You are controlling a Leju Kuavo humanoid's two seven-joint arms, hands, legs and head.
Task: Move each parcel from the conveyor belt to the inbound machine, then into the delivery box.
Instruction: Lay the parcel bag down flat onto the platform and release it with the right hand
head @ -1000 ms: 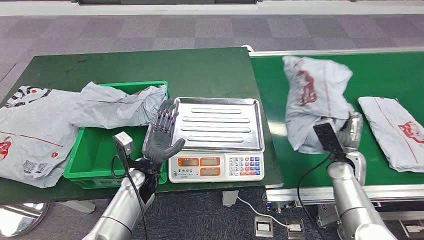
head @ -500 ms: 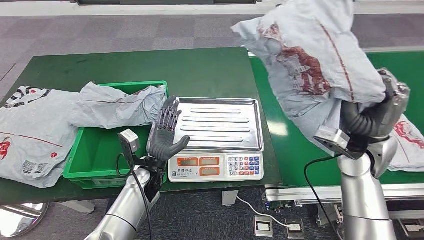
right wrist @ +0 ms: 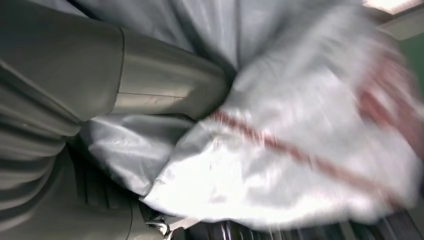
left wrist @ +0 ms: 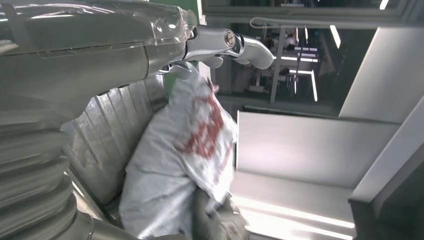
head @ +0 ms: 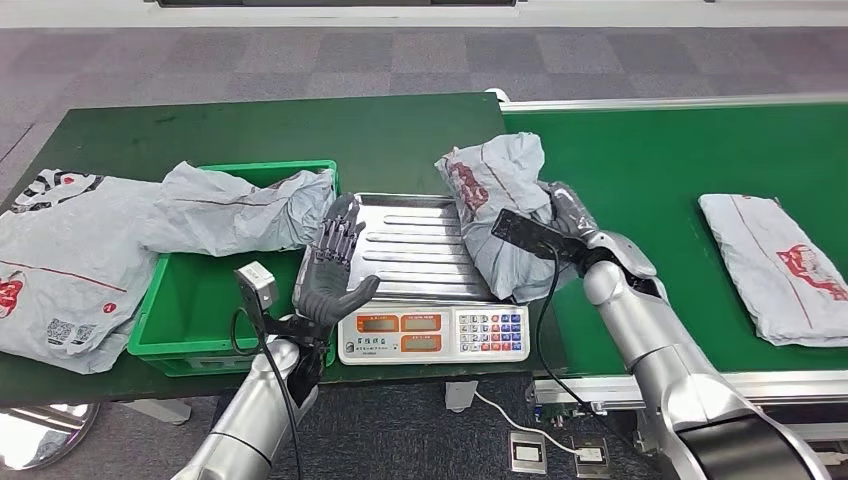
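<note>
Head view: conveyor belt [head: 660,160], green table [head: 250,130], delivery box [head: 190,300] and inbound machine [head: 440,245], a steel-trayed scale. Four grey parcels: one on the belt [head: 775,260], one flat on the table [head: 60,260], one draped over the box [head: 235,210], and the gripped parcel [head: 495,215] resting on the tray's right side. Right hand [head: 568,212] clasps it; the right wrist view shows the thumb [right wrist: 165,85] pressed into the plastic. Left hand [head: 330,265] stands upright beside the tray, fingers straight and slightly apart, holding nothing.
</note>
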